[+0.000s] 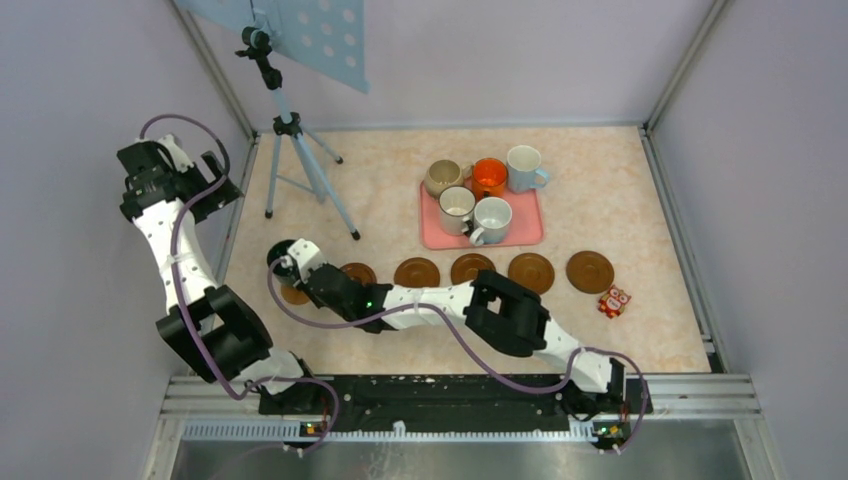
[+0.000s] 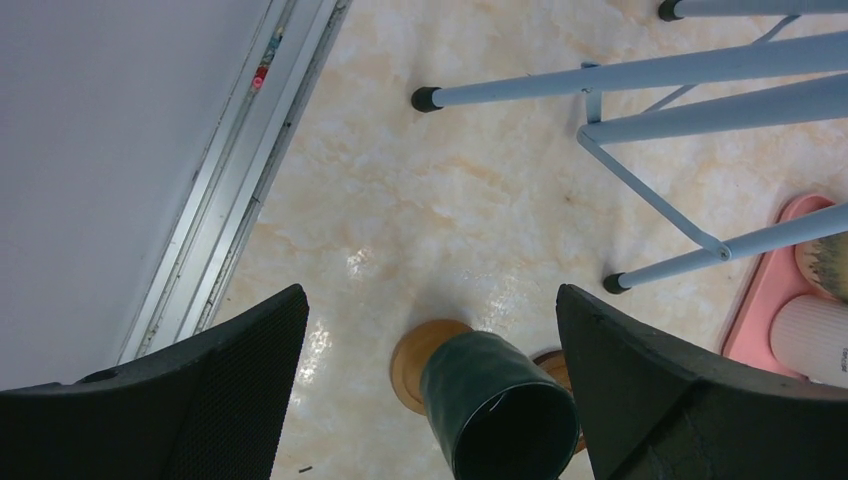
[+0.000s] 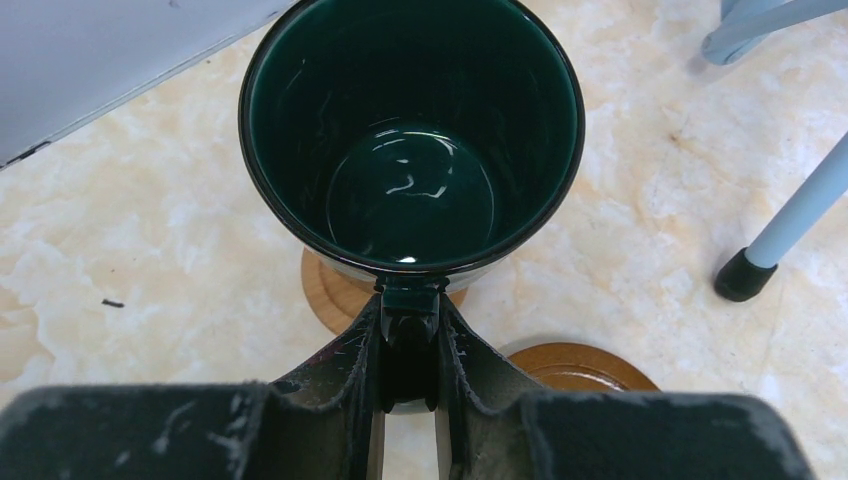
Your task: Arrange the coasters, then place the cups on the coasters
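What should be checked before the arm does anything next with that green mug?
1. Right gripper shut on the green mug handle: ok.
2. Mug above the tan coaster: ok.
3. Mug's bottom resting on that coaster: cannot tell.
4. Left gripper open, not touching the mug: ok.
5. Brown coasters laid in a row: ok.

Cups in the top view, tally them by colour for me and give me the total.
dark green cup: 1
orange cup: 1
beige cup: 1
whitish cups: 3
total: 6
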`<state>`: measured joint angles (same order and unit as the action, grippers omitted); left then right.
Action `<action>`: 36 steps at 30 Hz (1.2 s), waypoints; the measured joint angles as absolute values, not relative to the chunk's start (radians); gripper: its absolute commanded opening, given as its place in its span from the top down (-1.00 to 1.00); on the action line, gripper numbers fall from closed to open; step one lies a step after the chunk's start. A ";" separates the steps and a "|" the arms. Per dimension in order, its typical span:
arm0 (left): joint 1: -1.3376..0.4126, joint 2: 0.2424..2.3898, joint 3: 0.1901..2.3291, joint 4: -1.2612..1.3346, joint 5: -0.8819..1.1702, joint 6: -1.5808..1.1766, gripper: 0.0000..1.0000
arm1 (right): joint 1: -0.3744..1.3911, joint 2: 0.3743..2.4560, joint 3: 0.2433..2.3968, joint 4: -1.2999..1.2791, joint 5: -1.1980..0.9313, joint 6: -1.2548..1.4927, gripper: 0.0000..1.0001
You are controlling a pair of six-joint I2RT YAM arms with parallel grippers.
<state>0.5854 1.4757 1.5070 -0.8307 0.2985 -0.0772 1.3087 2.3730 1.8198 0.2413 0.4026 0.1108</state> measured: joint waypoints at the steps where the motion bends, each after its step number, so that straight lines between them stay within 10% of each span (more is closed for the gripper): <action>1: 0.589 1.480 1.511 -0.829 0.299 -0.078 -0.98 | 1.314 2.373 1.820 0.239 0.403 0.115 1.00; 36: 0.644 1.485 1.554 -0.815 0.324 -0.080 -0.97 | 1.341 2.430 1.820 0.239 0.411 0.125 0.92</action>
